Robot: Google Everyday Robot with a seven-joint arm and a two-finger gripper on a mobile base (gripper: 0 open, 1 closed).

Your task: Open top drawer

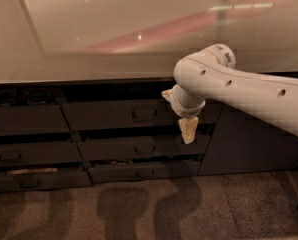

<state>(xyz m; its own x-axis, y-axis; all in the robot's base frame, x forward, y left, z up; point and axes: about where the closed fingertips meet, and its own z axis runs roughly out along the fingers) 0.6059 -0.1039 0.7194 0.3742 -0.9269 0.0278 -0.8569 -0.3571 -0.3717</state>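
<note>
The top drawer [114, 115] is the widest dark grey front in the middle stack, just under the counter, with a small black loop handle [144, 114] at its centre. Its front juts out a little, and its inside is hidden. My white arm reaches in from the right. My gripper [187, 129] hangs pointing down in front of the drawer's right end, to the right of the handle and apart from it. Its cream fingers [188, 130] reach down to the second drawer's top edge.
The pale countertop [99, 39] overhangs the drawers. Two narrower drawers [139, 148] sit below the top one, both slightly ajar. Another drawer stack [24, 149] is at the left. A tall dark cabinet door [249, 139] is at the right. Brown carpet [154, 209] covers the floor.
</note>
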